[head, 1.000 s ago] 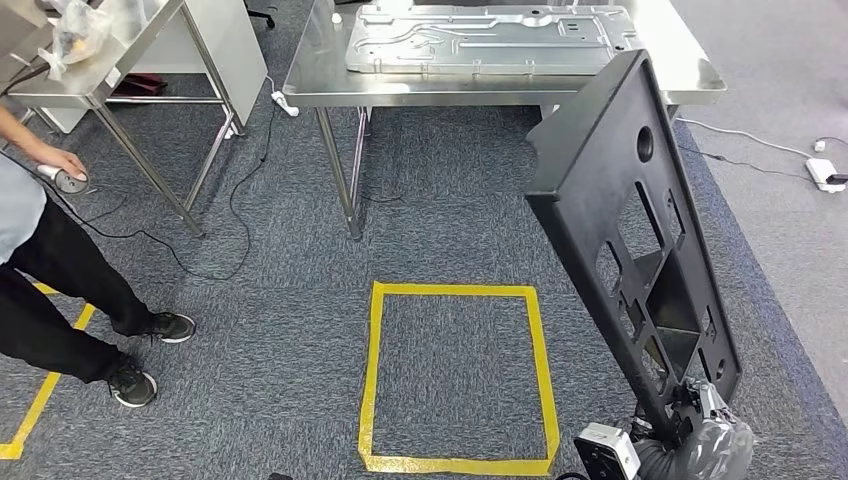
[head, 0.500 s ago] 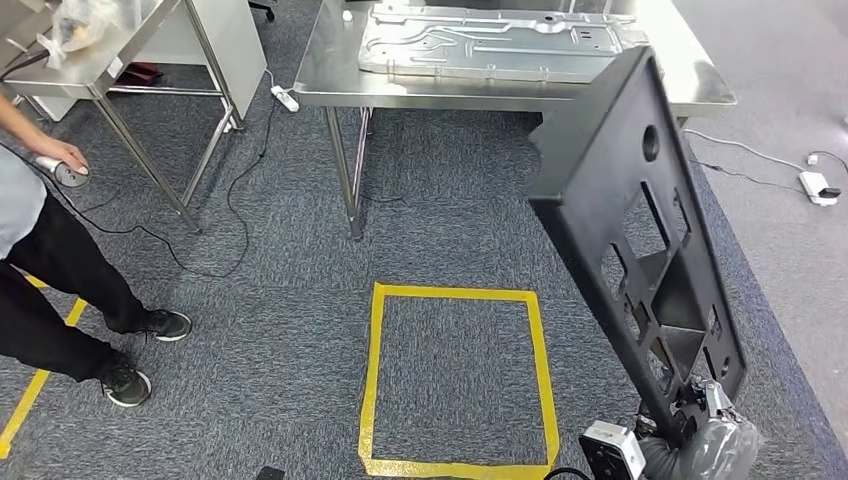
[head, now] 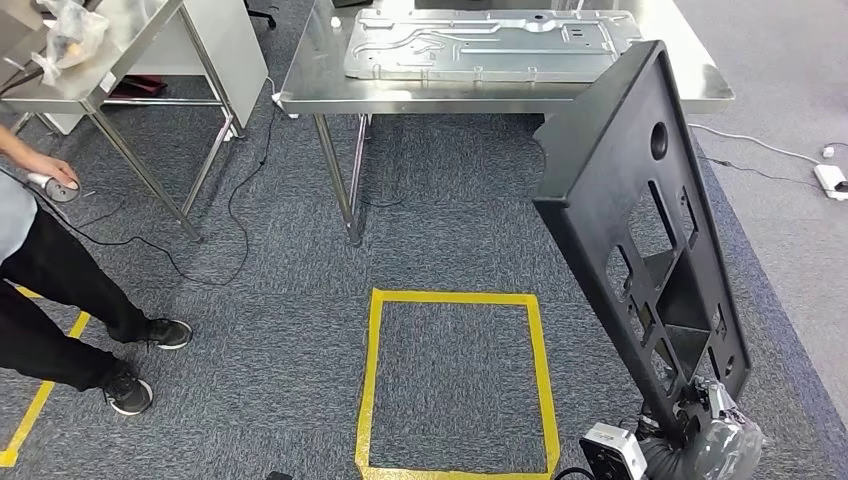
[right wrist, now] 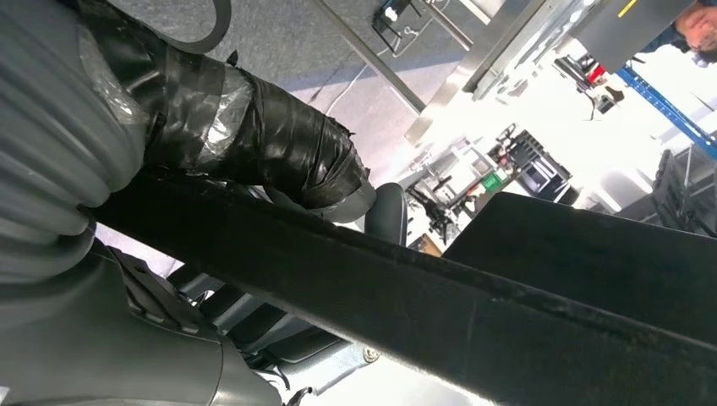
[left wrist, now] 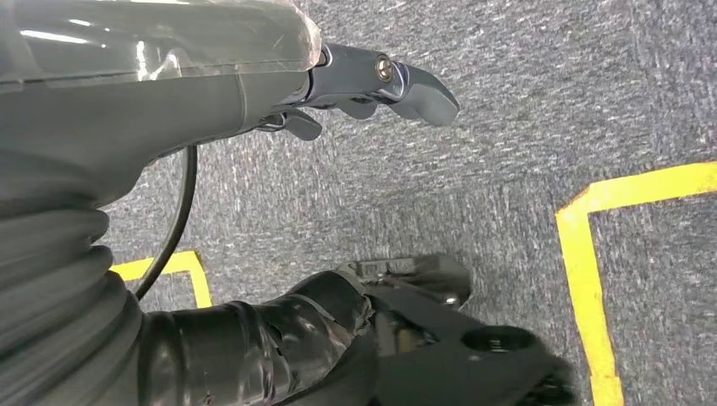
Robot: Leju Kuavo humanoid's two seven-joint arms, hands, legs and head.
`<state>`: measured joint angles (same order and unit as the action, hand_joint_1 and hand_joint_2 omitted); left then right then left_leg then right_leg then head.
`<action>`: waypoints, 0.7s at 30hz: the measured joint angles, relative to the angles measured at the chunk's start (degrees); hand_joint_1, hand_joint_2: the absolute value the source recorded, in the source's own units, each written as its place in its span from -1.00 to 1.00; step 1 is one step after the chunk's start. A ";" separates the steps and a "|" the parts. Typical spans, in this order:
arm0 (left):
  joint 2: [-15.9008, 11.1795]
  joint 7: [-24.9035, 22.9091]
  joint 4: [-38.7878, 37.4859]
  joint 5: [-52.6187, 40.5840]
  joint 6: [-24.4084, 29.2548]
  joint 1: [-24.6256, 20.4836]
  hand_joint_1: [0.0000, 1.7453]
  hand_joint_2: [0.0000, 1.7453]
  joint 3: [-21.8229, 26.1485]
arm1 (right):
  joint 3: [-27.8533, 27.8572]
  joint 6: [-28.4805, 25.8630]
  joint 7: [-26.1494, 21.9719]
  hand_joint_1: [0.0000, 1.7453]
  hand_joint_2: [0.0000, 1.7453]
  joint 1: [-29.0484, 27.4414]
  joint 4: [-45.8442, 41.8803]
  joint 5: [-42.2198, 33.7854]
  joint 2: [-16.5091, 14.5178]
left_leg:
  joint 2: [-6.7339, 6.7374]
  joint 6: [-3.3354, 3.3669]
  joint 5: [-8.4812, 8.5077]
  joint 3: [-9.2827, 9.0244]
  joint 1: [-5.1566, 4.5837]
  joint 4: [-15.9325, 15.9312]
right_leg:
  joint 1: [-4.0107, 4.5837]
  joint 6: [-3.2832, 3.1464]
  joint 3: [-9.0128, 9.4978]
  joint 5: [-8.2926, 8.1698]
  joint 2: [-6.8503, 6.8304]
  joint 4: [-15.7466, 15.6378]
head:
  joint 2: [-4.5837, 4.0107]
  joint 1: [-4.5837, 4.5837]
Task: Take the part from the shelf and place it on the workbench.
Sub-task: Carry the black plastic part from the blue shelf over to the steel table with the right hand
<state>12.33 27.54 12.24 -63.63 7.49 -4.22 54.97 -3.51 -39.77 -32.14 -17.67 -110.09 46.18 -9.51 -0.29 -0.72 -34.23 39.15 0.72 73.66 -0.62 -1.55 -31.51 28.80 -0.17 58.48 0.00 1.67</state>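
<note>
A big black panel (head: 600, 170) with several cut-outs stands tilted at the right of the head view, its top corner reaching up over the workbench's edge. My right hand (head: 715, 435), wrapped in clear plastic, grips its lower end. Close up, the taped thumb (right wrist: 279, 152) lies over the panel's edge (right wrist: 440, 304). The steel workbench (head: 500, 98) stands ahead with a flat silver metal plate (head: 480, 45) on it. My left hand (left wrist: 372, 80) hangs over the carpet holding nothing, its fingers apart.
A yellow tape square (head: 455, 296) marks the carpet in front of the workbench. A person (head: 60, 290) in dark trousers stands at the left beside a second steel table (head: 110, 60). Cables (head: 240, 190) trail on the floor, and a white power strip (head: 832, 180) lies far right.
The whole picture has shifted a little, so the camera moved. The person's feet have stayed in about the same place. My right hand still grips the panel.
</note>
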 joint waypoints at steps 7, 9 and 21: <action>-0.08 0.08 0.00 -0.05 0.03 -0.24 -1.00 1.00 0.00 | 0.25 -0.01 -0.30 1.00 1.00 0.06 -0.07 0.02 -0.37 | 0.02 1.79 6.86 -6.19 -0.63 -14.96 | 0.31 1.64 1.36 1.46 0.10 -0.11 | 0.00 0.02; -0.08 0.09 0.00 -0.07 -0.03 -0.11 -1.00 1.00 0.00 | 0.26 -0.01 -0.34 1.00 1.00 0.09 -0.22 0.10 -0.41 | 0.02 2.34 7.04 -6.73 -0.32 -15.75 | 0.31 2.19 1.27 2.22 0.08 0.76 | 0.00 0.06; 0.02 0.16 0.00 -0.22 -0.06 -0.17 -1.00 1.00 0.02 | 0.31 0.00 -0.40 1.00 1.00 0.35 -0.35 0.26 -0.39 | -0.16 1.45 4.39 -9.26 -0.31 -15.80 | -0.20 2.59 -2.28 -0.97 0.24 1.42 | 0.00 0.11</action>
<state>12.35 27.70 12.24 -63.84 7.43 -4.39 54.99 -3.21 -39.77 -32.54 -17.32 -110.45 46.45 -9.90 -0.45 0.73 -29.84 29.89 0.41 57.86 -0.82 1.05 -33.79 27.83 0.07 59.90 0.00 1.78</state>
